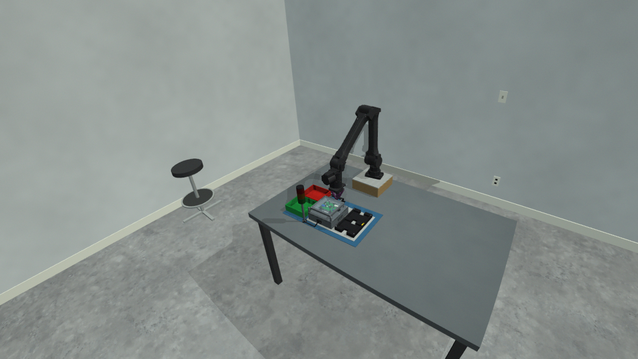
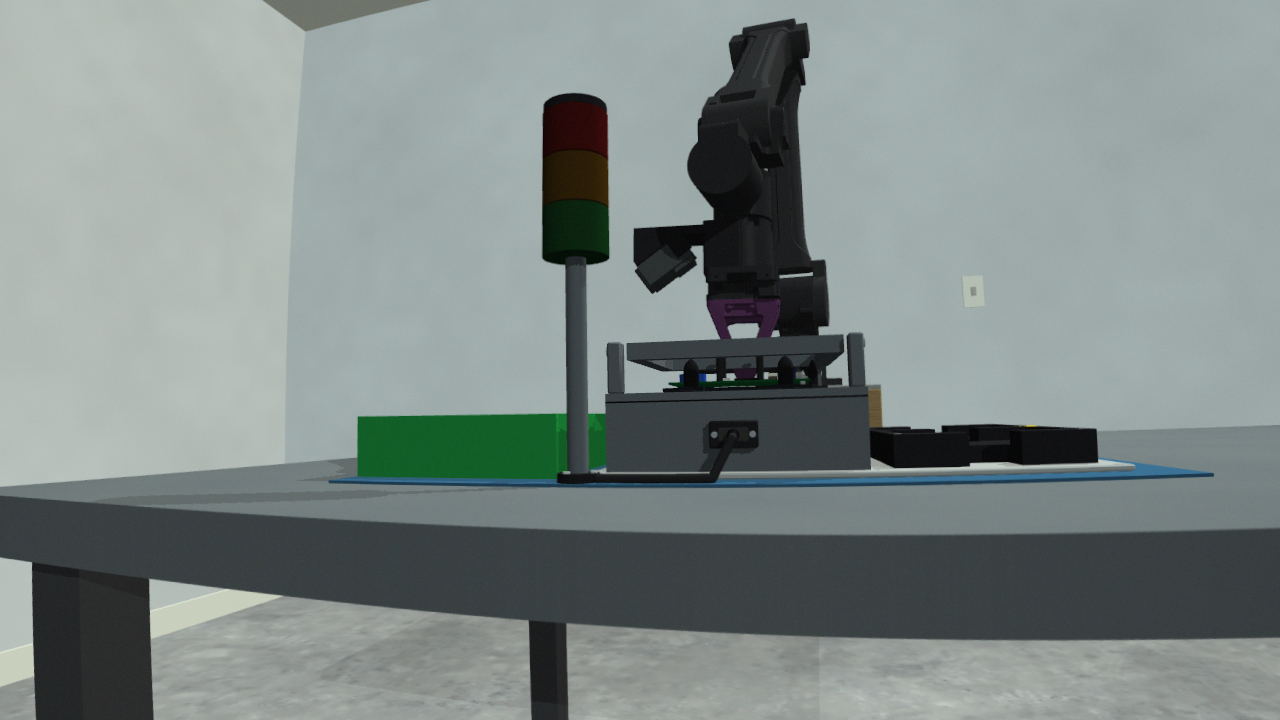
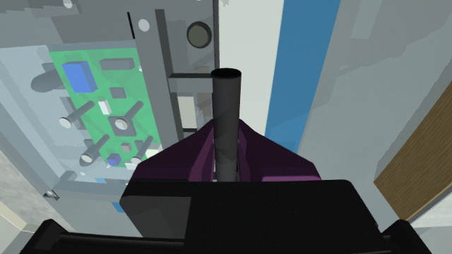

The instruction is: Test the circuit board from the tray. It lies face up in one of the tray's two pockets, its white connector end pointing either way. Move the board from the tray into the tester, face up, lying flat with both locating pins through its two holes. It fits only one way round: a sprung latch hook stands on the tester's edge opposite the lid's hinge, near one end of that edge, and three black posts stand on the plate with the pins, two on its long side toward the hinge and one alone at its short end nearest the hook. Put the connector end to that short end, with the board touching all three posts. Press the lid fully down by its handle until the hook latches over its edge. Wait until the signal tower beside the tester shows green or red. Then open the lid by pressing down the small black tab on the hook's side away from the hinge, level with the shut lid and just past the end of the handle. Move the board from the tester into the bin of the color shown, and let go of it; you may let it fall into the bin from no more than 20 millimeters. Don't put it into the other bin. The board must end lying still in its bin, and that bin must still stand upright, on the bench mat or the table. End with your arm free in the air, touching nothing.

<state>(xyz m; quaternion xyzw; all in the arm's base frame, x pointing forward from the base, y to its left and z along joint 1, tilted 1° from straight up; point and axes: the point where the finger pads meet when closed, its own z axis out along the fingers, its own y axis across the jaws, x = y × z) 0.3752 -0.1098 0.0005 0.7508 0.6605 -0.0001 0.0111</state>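
Note:
The green circuit board lies face up in the grey tester, under the see-through lid. The lid lies almost level just above the board, with its black probes pointing down at it. My gripper stands over the lid's far edge, shut on the lid's dark round handle. The signal tower stands beside the tester; its red, amber and green lamps all look dark.
The green bin and the red bin stand behind the tower. The black tray lies to the tester's right on the blue mat. The arm's wooden base block is behind. A stool stands off the table.

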